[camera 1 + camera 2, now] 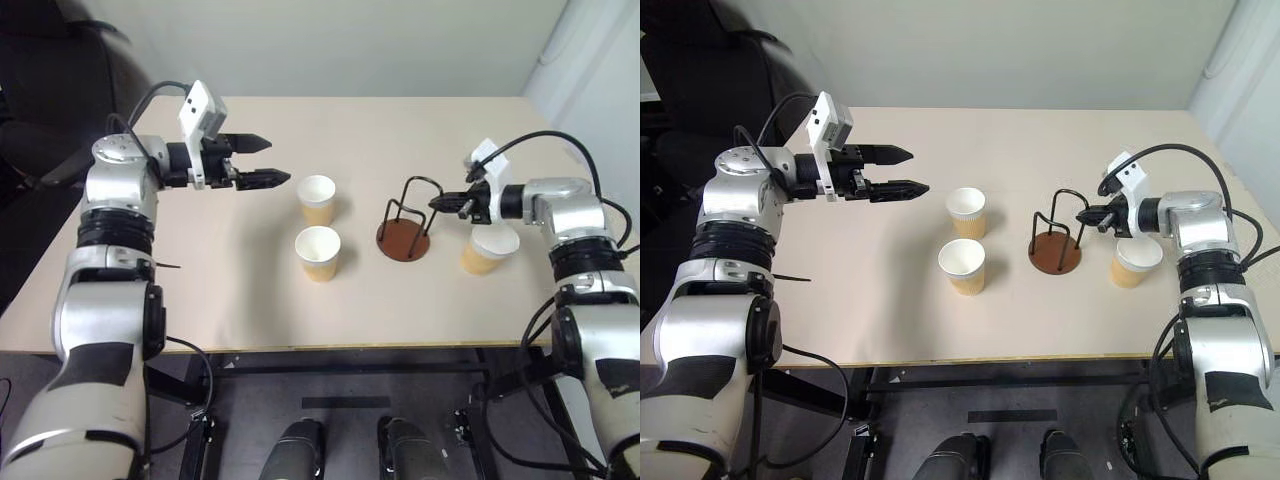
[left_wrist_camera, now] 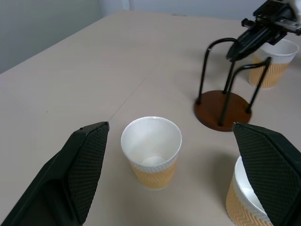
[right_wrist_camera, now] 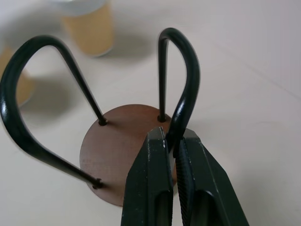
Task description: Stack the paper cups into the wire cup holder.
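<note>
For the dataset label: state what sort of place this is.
Probably a lab or office test room: a plain beige table against bare white walls, a dark office chair beside it, with tan paper cups laid out.

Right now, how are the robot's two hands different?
The left gripper is wide open and holds nothing; the right gripper is shut on a wire loop of the cup holder. The left hovers beside two cups; the right is at the holder. Both have two black fingers.
</note>
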You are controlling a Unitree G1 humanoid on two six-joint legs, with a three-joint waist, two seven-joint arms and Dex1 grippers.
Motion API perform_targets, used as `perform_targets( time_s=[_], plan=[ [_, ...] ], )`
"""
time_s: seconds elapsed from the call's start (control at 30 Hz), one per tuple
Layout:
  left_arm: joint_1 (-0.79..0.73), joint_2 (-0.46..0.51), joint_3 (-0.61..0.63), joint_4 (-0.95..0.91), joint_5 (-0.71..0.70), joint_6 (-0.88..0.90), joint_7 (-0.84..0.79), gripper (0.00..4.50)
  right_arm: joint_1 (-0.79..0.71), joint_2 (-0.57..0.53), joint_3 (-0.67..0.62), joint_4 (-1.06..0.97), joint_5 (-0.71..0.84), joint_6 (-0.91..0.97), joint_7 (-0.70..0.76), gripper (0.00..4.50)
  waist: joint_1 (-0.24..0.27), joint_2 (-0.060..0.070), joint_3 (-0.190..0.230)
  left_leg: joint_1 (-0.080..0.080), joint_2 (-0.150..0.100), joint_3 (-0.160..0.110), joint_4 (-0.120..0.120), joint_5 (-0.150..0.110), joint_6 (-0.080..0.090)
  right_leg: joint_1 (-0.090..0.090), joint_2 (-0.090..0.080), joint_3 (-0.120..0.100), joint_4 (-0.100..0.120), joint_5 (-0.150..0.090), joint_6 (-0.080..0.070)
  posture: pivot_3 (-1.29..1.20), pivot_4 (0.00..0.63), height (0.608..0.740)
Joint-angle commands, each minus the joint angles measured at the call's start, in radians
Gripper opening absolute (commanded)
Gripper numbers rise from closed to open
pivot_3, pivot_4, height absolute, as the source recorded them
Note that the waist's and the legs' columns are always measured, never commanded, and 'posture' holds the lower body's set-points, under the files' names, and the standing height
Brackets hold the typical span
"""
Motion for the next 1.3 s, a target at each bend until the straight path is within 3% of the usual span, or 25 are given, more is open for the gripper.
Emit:
perform_targets(
  time_s=[0.03,0.23,1.3],
  plan=[
    [-0.040,0.006,0.005,0.001,0.003,-0.021,-0.009,4.50,0.029,-0.023,0.022,-0.103,0.014,0.051,0.026,0.03,-0.001,0.000,0.000,0.000,0.000,0.000,0.000,0.000,0.000,0.000,0.000,0.000,0.000,0.000,0.000,0.00,0.150,0.740],
    [-0.037,0.008,0.007,0.000,0.006,-0.023,-0.013,4.50,0.050,-0.010,0.041,-0.167,0.027,0.078,0.012,0.03,-0.003,0.000,0.000,0.001,0.000,0.000,0.001,0.001,-0.001,0.000,0.000,0.000,0.001,0.000,0.000,0.00,0.150,0.740],
    [-0.023,0.027,0.013,-0.030,0.002,-0.003,-0.009,4.50,-0.094,0.082,0.099,0.102,-0.014,-0.092,-0.017,0.03,-0.005,0.000,0.000,0.001,0.000,0.000,0.001,0.002,-0.001,0.000,0.000,0.000,0.002,0.000,0.000,0.00,0.150,0.740]
  ],
)
